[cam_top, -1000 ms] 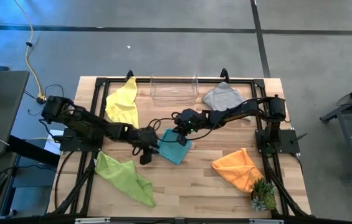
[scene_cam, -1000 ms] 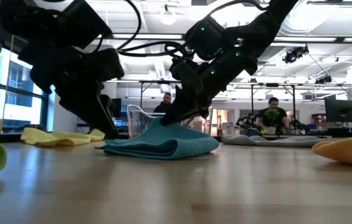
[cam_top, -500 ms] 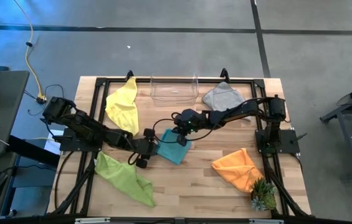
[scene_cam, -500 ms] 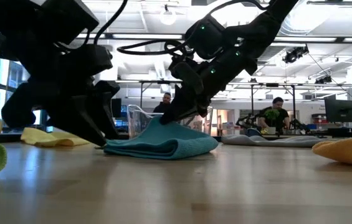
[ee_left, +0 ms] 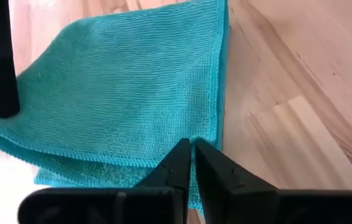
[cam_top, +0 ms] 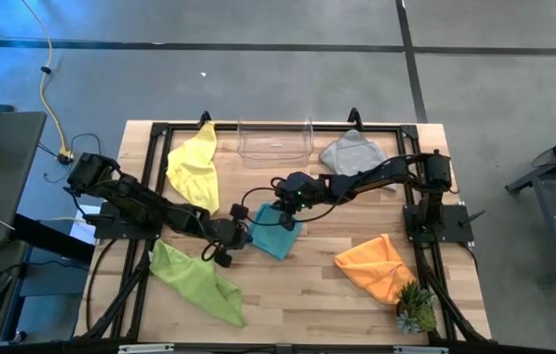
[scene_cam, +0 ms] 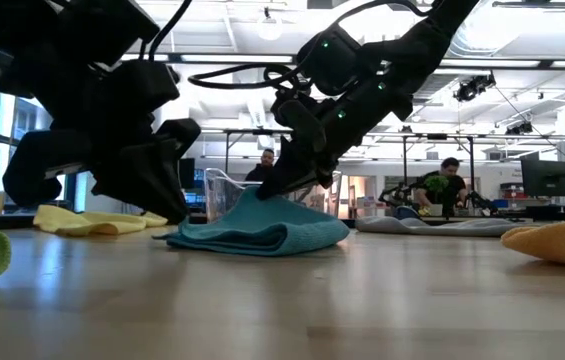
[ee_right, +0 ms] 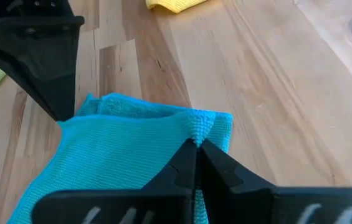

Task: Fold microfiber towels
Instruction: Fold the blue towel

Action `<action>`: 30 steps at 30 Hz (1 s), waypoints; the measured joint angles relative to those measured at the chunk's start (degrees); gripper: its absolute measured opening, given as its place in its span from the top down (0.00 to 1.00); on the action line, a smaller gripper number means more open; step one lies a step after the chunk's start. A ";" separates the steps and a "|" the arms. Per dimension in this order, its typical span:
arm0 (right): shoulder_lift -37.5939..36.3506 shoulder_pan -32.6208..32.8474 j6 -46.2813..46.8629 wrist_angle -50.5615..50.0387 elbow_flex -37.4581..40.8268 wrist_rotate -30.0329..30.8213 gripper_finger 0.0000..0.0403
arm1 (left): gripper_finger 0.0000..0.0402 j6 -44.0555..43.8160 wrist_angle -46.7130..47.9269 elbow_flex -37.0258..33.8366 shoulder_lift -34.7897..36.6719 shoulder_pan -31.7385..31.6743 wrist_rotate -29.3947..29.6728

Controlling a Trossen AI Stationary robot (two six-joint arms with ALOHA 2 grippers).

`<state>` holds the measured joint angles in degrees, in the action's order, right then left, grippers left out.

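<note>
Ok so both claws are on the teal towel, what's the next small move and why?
Probably lift the left claw a little, taking its edge of the teal towel up for the fold. It looks shut on that edge, and the right claw pinches the far edge, so the towel is held at both ends.

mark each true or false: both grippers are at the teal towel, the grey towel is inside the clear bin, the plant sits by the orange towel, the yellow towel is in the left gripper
1. Both grippers are at the teal towel. True: the left gripper and the right gripper are each shut on an edge of it.
2. The grey towel is inside the clear bin. False: it lies on the table beside the bin.
3. The plant sits by the orange towel. True.
4. The yellow towel is in the left gripper. False: it lies loose on the table.
</note>
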<state>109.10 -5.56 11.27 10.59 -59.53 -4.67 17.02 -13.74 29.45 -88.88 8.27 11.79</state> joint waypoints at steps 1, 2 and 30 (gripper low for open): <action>0.00 0.00 0.00 0.00 0.00 0.00 1.00 | 0.96 0.71 0.14 0.00 0.00 0.00 -0.02; 0.00 0.00 0.00 0.00 0.00 -0.01 1.00 | 0.95 1.52 0.35 0.00 0.00 0.00 -0.36; 0.00 0.00 0.11 0.04 0.00 -0.04 1.00 | 0.94 19.79 -1.73 0.02 -3.48 -2.11 -4.06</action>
<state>109.10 -5.56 11.38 10.63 -59.53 -4.71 36.81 -15.47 29.47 -92.36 6.17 7.73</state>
